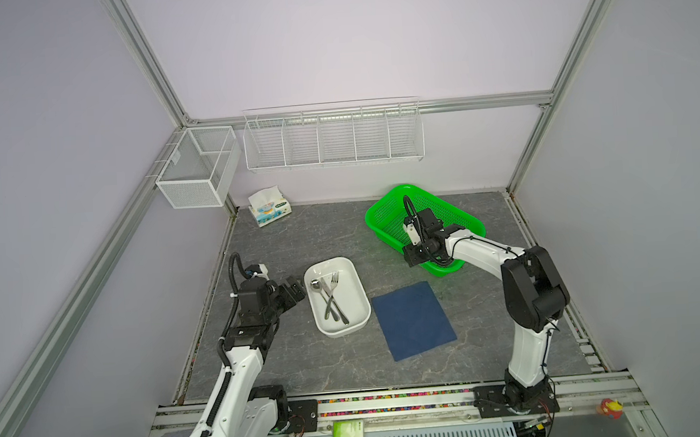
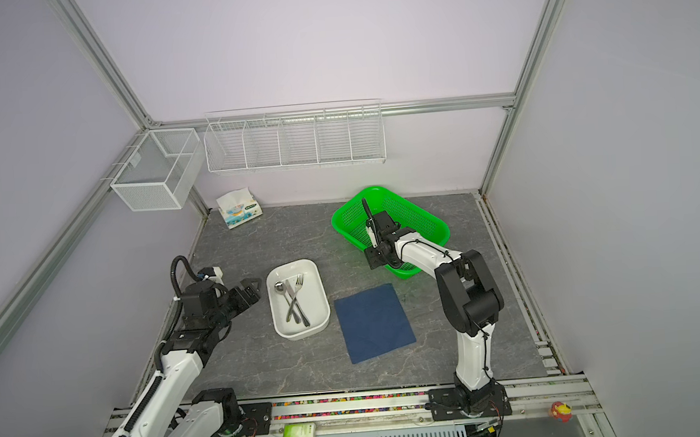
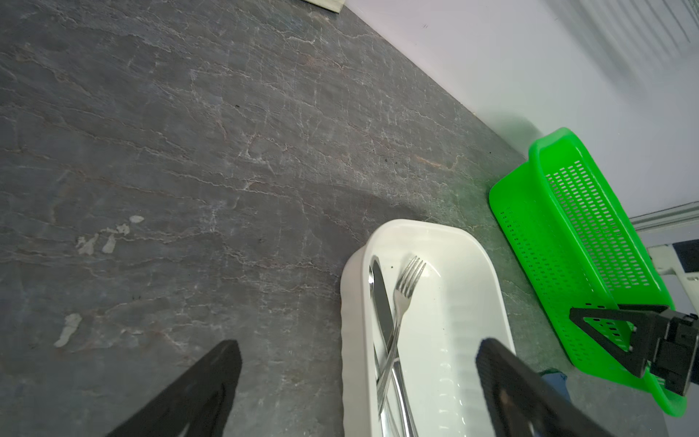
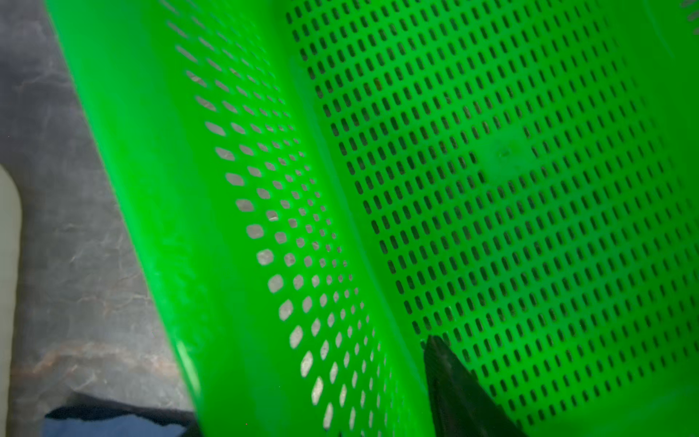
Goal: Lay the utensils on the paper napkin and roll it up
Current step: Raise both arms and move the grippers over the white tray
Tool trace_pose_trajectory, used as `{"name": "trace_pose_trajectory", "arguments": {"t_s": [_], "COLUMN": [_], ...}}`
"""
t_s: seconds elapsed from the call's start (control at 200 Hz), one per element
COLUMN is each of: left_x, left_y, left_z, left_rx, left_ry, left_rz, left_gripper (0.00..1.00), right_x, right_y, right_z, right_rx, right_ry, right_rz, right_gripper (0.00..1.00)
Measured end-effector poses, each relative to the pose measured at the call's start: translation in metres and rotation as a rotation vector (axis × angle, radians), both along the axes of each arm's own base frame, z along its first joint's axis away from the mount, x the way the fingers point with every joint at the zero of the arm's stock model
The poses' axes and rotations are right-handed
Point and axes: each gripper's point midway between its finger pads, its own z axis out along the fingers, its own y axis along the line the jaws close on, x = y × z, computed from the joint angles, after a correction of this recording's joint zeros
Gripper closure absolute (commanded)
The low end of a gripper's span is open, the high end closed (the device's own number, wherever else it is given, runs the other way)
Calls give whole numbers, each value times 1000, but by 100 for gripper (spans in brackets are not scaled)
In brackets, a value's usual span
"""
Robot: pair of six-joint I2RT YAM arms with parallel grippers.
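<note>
Utensils (image 1: 331, 297) in white tray (image 1: 352, 300) | paper napkin (image 1: 413, 322) right of tray | left gripper (image 1: 296, 290) left of tray, gaping | right gripper (image 1: 412, 256) behind napkin at green basket (image 1: 381, 213); we cannot tell its state

Both top views look steeply down from high above the front edge of the table (image 1: 283, 240), facing the back wall (image 1: 329, 42). They share almost the whole scene, offset sideways: the white tray (image 1: 353, 298), the paper napkin (image 1: 413, 322) and the green basket (image 1: 388, 221) appear in each. The left wrist camera sits low and near the table, looking across the tray at lower centre toward the basket at right. The right wrist camera faces the basket's perforated wall and floor at very close range; a corner of the paper napkin shows at lower left.
</note>
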Motion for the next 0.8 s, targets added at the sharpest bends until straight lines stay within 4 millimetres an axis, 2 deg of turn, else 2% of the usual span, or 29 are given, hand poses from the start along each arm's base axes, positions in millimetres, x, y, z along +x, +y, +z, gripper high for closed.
{"name": "trace_pose_trajectory", "arguments": {"t_s": [0.235,0.395,0.52,0.595,0.71,0.8], "left_x": [-9,-12,-13,-13,-14,-16], "left_y": [-2,-3,-4,-6,-10,-18], "left_z": [-7,-14,-16,-17,-21,-28], "left_rx": [-23,-25,-30,-35,-42,-51], "left_ry": [30,62,73,78,94,124], "left_rz": [1,-4,-11,-19,-37,-64], "left_gripper": [0,0,0,0,4,7], "right_x": [13,17,21,20,15,6], "right_y": [-34,-61,-75,-78,-77,-76], "right_z": [0,0,1,1,3,16], "right_rx": [35,55,55,60,80,108], "right_ry": [-28,-32,-37,-34,-22,-26], "right_rz": [-162,-256,-296,-304,-301,-292], "right_gripper": [59,60,62,59,49,41]}}
